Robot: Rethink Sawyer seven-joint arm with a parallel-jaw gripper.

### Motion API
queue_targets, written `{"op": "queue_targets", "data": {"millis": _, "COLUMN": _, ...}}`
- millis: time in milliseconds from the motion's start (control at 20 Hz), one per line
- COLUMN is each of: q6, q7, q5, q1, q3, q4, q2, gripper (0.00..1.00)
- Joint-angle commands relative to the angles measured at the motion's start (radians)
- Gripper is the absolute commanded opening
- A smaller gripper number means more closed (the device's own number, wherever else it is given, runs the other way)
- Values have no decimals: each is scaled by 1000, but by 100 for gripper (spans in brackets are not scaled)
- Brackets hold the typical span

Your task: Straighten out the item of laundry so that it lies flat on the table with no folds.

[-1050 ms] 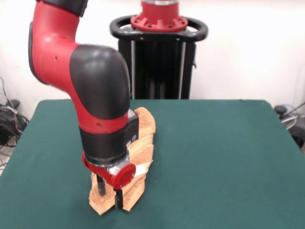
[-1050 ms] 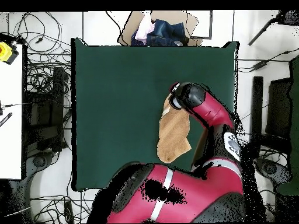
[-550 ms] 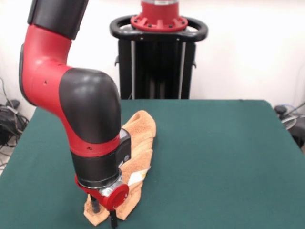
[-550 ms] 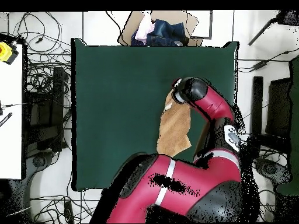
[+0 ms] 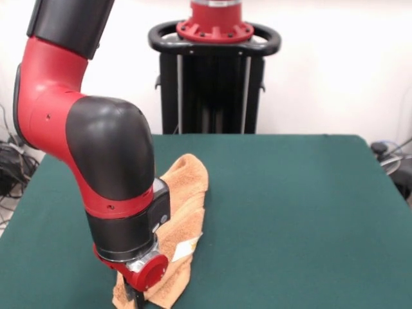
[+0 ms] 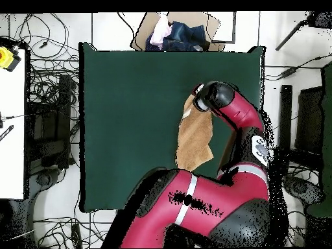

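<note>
The item of laundry point(image 5: 187, 199), an orange-tan towel, lies as a long folded strip on the green table point(image 5: 290, 212), left of centre. A small white tag point(image 5: 182, 250) shows on it. My gripper point(image 5: 136, 301) is at the strip's near end, low at the picture's bottom edge. It is shut on the towel's end, and the red wrist hides most of its fingers. From above, the towel point(image 6: 194, 139) runs from under the arm's wrist point(image 6: 207, 98) toward the robot's base, on the table point(image 6: 130, 117).
The black pedestal point(image 5: 214, 71) stands behind the table's far edge. A cardboard box of clothes point(image 6: 175, 32) sits off the table's top edge in the overhead view. Cables point(image 6: 48, 84) and a white bench point(image 6: 10, 123) lie to the left.
The gripper has moved toward the near table edge and slightly left in the front view. It dragged the towel's near end with it, so the whole strip has slid along.
</note>
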Motion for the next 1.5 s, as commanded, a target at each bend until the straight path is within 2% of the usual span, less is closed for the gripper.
{"op": "queue_targets", "data": {"millis": 50, "q6": -162, "q7": 177, "q5": -21, "q1": 8, "q3": 47, "q4": 8, "q2": 73, "gripper": 0}}
{"op": "queue_targets", "data": {"millis": 150, "q6": -186, "q7": 192, "q5": -8, "q1": 3, "q3": 64, "q4": 33, "q2": 60, "gripper": 0}}
{"op": "queue_targets", "data": {"millis": 650, "q6": -180, "q7": 227, "q5": -27, "q1": 63, "q3": -38, "q4": -5, "q2": 67, "gripper": 0}}
{"op": "queue_targets", "data": {"millis": 900, "q6": -183, "q7": 232, "q5": -13, "q1": 67, "q3": -43, "q4": 7, "q2": 65, "gripper": 0}}
{"op": "queue_targets", "data": {"millis": 1050, "q6": -212, "q7": 261, "q5": -7, "q1": 86, "q3": -47, "q4": 93, "q2": 14, "gripper": 0}}
{"op": "queue_targets", "data": {"millis": 1300, "q6": -312, "q7": 294, "q5": -12, "q1": 102, "q3": -22, "q4": 374, "q2": -191, "gripper": 0}}
{"op": "queue_targets", "data": {"millis": 1350, "q6": -338, "q7": 289, "q5": -8, "q1": 83, "q3": 9, "q4": 429, "q2": -232, "gripper": 0}}
{"op": "queue_targets", "data": {"millis": 1500, "q6": -344, "q7": 270, "q5": 9, "q1": 60, "q3": 35, "q4": 532, "q2": -317, "gripper": 0}}
